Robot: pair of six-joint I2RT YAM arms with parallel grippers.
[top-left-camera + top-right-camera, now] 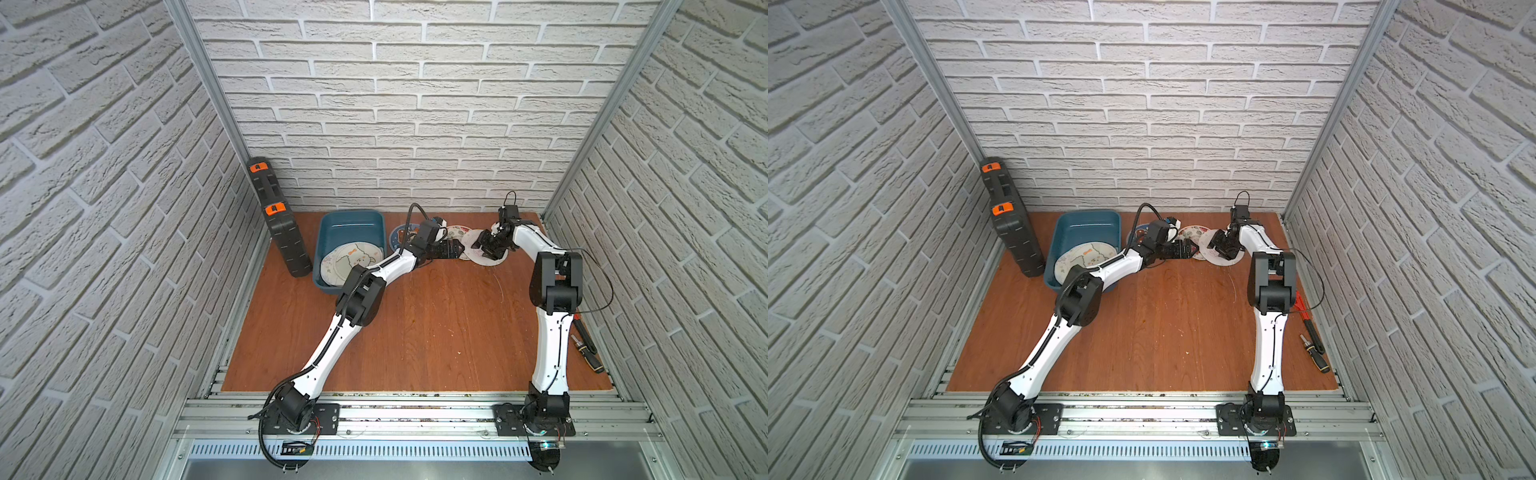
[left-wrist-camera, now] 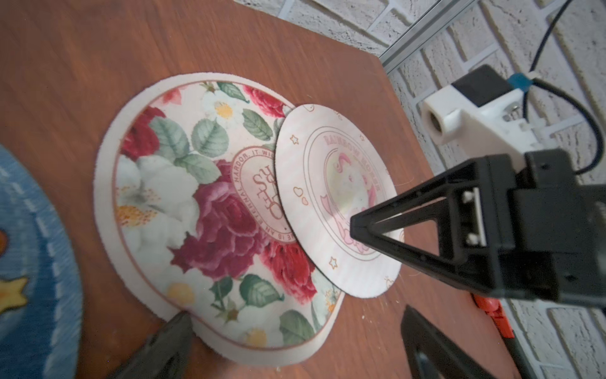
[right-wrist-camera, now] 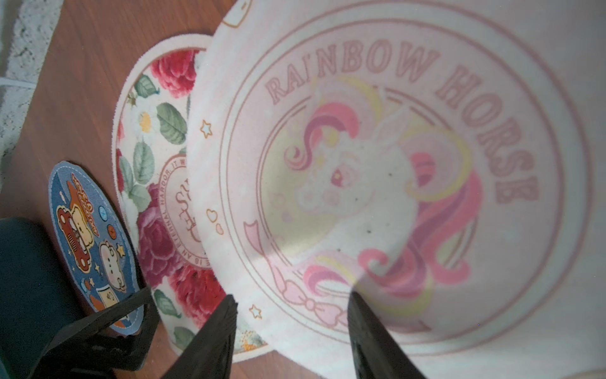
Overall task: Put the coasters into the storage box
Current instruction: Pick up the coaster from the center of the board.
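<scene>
Wooden table, work at its far edge.
With fingers spread wide, the left gripper hangs over the rim of a rose-print coaster; the right gripper, fingers parted with nothing between them, sits over the unicorn coaster overlapping it, though contact is hard to judge. A blue coaster lies just beside. Further left, the teal storage box holds at least two coasters; a black case stands past it.
</scene>
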